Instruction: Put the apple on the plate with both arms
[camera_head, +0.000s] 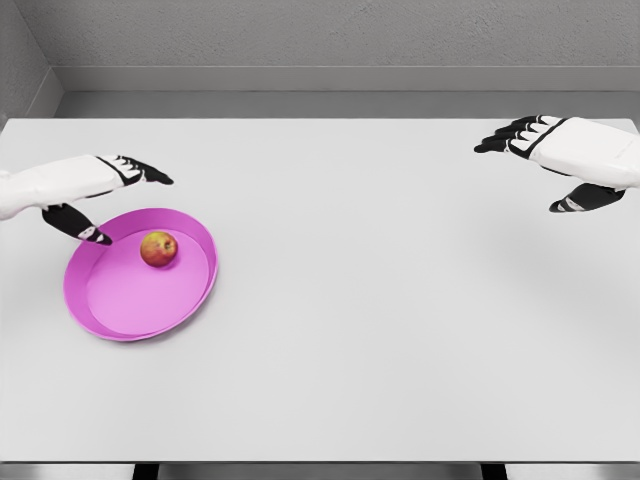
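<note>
While the apple (158, 249) sits on the plate (110, 305), both hands' fingers (140, 172) are spread, holding nothing.

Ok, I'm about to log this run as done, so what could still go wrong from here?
Two risks, both modest. The apple sits loose inside the pink plate, so it may roll if nudged. The left hand hovers open right at the plate's far rim; pulling back carelessly could clip it. The right hand is far off, open, no threat.
</note>
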